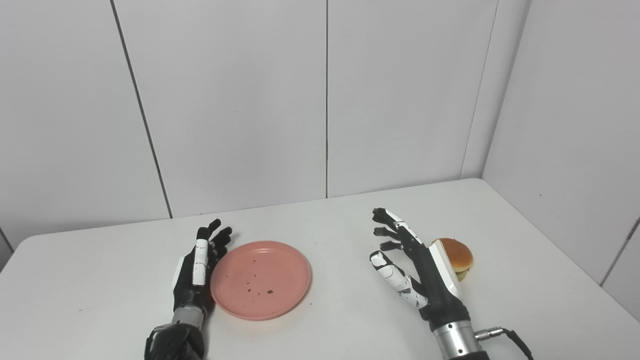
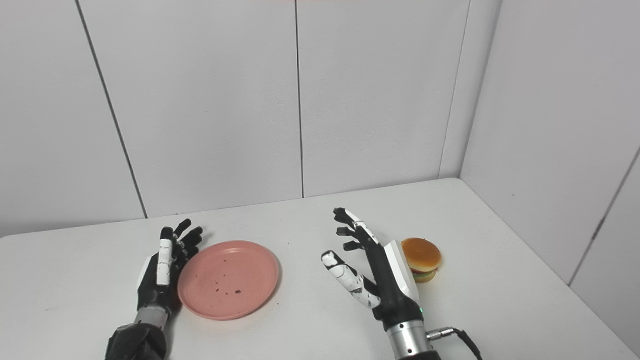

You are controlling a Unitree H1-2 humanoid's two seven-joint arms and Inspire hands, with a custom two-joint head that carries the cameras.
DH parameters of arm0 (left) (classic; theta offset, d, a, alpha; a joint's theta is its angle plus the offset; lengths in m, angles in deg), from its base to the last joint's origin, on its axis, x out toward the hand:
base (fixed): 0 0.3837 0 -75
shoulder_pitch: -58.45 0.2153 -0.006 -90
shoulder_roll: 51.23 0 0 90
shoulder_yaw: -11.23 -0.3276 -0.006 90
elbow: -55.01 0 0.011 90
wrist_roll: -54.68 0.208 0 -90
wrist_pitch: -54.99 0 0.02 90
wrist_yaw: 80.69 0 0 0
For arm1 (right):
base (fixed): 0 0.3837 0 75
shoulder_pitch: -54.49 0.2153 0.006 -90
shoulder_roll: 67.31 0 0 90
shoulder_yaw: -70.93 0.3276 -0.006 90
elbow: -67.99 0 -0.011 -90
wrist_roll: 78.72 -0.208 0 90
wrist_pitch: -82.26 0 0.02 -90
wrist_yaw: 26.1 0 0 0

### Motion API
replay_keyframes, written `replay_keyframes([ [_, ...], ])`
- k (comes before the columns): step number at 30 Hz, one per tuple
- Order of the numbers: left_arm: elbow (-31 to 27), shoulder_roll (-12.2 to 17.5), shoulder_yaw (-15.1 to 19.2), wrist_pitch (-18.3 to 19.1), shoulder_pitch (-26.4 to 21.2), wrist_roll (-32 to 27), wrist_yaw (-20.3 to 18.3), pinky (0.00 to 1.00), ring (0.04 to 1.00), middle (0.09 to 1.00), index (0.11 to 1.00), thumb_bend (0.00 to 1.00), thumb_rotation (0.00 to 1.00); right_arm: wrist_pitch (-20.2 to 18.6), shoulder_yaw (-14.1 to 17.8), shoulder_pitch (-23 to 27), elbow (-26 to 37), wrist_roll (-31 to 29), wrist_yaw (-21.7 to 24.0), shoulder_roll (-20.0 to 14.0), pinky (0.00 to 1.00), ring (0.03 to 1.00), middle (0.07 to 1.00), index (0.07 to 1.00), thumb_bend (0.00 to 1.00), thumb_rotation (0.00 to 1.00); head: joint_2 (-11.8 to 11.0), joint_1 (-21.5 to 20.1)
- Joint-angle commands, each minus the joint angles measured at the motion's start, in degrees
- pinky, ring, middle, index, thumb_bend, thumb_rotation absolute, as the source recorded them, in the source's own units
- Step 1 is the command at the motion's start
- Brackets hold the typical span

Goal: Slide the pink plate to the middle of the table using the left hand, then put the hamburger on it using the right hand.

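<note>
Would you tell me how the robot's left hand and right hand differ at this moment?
The left hand lies against the pink plate's left rim; the right hand touches nothing, the hamburger sitting just behind it. The left hand's fingers are close together; the right hand's are spread. Both are open and hold nothing.

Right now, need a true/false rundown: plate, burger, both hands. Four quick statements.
1. The pink plate holds the burger. False: it carries only dark crumbs; the hamburger sits on the table.
2. The left hand is open beside the plate's left rim. True.
3. The right hand is closed on the hamburger. False: it is open, fingers spread, holding nothing.
4. The hamburger lies to the right of the right hand. True.
</note>
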Motion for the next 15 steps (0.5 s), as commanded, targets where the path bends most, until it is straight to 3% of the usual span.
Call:
replay_keyframes([
  [1, 0.57, -0.47, 0.09, 0.84, -0.61, -0.55, -0.10, 0.94, 0.899, 0.847, 0.869, 0.92, 0.92, -0.28, 0.59, 2.31, 2.23, 1.94, -0.34, -1.34, 0.64, 0.744, 0.834, 0.830, 0.72, 0.94, 0.08, 0.07],
  [7, 1.40, -0.46, 0.03, 0.21, -0.81, -0.38, -0.49, 0.93, 0.898, 0.839, 0.882, 0.93, 0.92, -0.87, 2.18, 5.55, 1.44, 3.62, 0.96, -4.98, 0.58, 0.728, 0.815, 0.821, 0.77, 0.94, 0.04, 0.11],
  [9, 1.81, -0.51, 0.09, 0.00, -0.95, -0.47, -0.60, 0.93, 0.896, 0.840, 0.886, 0.92, 0.91, -1.75, 2.11, 6.58, 1.08, 6.58, 1.19, -6.57, 0.66, 0.764, 0.820, 0.821, 0.77, 0.94, -0.01, 0.12],
  [15, 2.19, -0.79, 0.17, -0.05, -1.08, -0.43, -0.26, 0.92, 0.891, 0.838, 0.885, 0.92, 0.91, -5.32, 2.53, 9.57, -1.08, 11.37, 3.00, -10.30, 0.72, 0.824, 0.841, 0.811, 0.79, 0.91, -0.07, 0.32],
])
